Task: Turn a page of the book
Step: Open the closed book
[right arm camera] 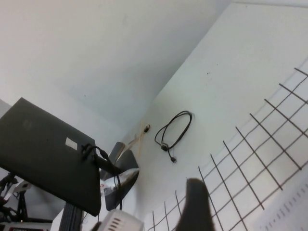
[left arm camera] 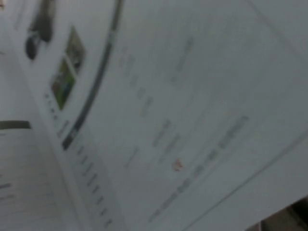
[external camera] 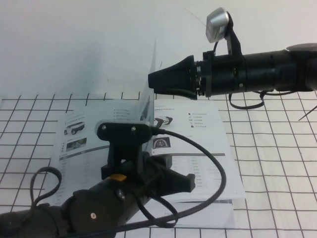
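The book lies open on the gridded table. Its left page shows a black vehicle. Its right page shows a black-and-white vehicle over an arch-shaped photo. The page stands nearly upright over the spine. My right gripper reaches in level from the right, open, its tips at the upright page's upper part. Only one finger shows in the right wrist view, with nothing on it. My left gripper hangs over the right page. In the left wrist view the book fills the picture, with two greenish photos.
The white table mat with black grid lines spreads around the book. A black cable from the left wrist camera loops over the right page. A white wall stands behind. A dark flat panel and a loose cable show in the right wrist view.
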